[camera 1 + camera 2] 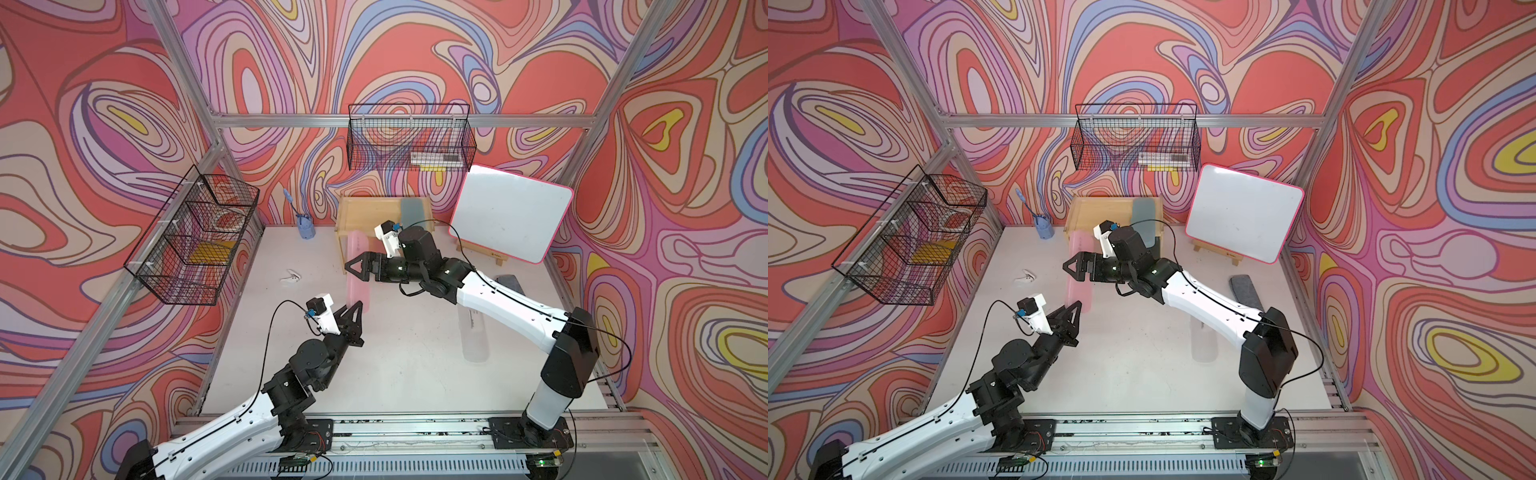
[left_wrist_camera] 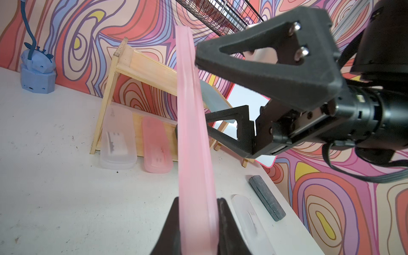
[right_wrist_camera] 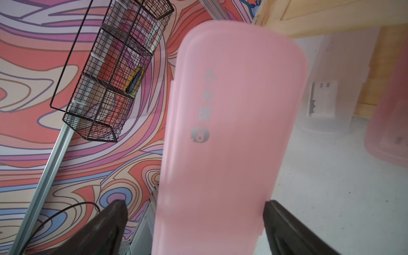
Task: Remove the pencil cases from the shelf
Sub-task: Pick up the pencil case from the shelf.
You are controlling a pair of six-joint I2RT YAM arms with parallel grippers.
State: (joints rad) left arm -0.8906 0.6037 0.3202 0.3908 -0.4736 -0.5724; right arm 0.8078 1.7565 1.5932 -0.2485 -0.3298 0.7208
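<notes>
My left gripper [image 1: 356,308] [image 2: 197,203] is shut on the near end of a pink pencil case [image 1: 357,249] [image 2: 194,143] [image 3: 231,121], held on edge above the table in front of the shelf [image 1: 345,212] [image 2: 143,66]. My right gripper [image 1: 350,266] [image 3: 194,205] stands open with its fingers astride the same case, a gap showing on one side. A teal pencil case [image 1: 413,210] lies on the top tier. A whitish case [image 2: 117,136] and a pink one [image 2: 156,148] stick out of the bottom tier. Another whitish case [image 1: 473,332] lies on the table under the right arm.
A grey fuzzy block [image 1: 1246,291] lies at the right edge. A whiteboard [image 1: 511,216] leans right of the shelf. Black wire baskets hang on the left wall [image 1: 195,237] and the back wall [image 1: 409,137]. A blue holder [image 1: 305,226] and a small white object [image 1: 291,278] stand left.
</notes>
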